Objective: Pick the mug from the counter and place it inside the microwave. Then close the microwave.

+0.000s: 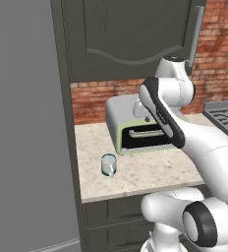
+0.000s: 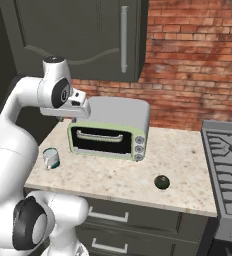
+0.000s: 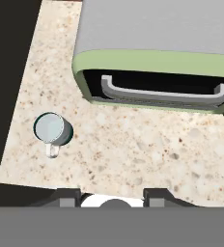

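The mug (image 1: 108, 165) (image 2: 51, 158) is a small translucent blue-green cylinder standing upright near the left end of the beige speckled counter (image 1: 150, 173) (image 2: 113, 175). In the hand view the mug (image 3: 51, 129) lies at the left, seen from above, its handle towards the counter's (image 3: 133, 144) front edge. My gripper (image 3: 112, 197) hangs well above the counter in front of the microwave, right of the mug and apart from it. Its fingers (image 3: 69, 195) stand apart with nothing between them. The microwave is in view.
A pale-green and grey microwave stands at the back of the counter. A small dark round object (image 2: 161, 182) lies towards the right. The stove (image 2: 228, 165) (image 1: 226, 115) borders the counter's right end. A tall grey panel (image 1: 22, 123) borders its left end. A dark wall cabinet (image 1: 126, 39) hangs above.
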Tool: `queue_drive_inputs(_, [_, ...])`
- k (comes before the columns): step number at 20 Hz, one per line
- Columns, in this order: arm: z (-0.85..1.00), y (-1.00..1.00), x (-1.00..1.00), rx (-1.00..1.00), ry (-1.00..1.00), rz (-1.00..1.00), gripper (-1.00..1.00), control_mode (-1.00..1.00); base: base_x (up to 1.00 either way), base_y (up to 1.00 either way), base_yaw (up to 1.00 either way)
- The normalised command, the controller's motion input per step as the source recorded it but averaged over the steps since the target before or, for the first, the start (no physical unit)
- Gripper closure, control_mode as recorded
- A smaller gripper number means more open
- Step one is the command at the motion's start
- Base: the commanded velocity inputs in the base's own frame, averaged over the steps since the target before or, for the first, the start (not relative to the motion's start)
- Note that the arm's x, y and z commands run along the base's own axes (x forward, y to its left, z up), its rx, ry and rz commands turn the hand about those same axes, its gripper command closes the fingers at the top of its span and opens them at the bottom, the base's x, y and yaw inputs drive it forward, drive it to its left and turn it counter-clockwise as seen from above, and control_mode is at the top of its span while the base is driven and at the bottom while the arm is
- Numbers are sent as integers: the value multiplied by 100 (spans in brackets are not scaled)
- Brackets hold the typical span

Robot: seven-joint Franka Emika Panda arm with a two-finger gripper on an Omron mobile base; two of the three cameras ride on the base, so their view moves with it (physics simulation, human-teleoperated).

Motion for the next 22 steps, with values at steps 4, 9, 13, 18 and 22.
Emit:
queue_drive_inputs(4, [0, 0, -15, 0, 0, 2, -100, -100, 0, 0, 0])
queue_drive_inputs(9, [-24, 3, -26, 0, 1, 11, -100, -100, 0, 0, 0])
queue_drive_inputs(13, [-50, 3, -3, 2, 19, 9, -100, -100, 0, 0, 0])
queue_drive_inputs(18, [-46, 30, 0, 0, 14, 1, -100, -100, 0, 0, 0])
queue_drive_inputs(22, [-19, 51, 0, 0, 13, 0, -100, -100, 0, 0, 0])
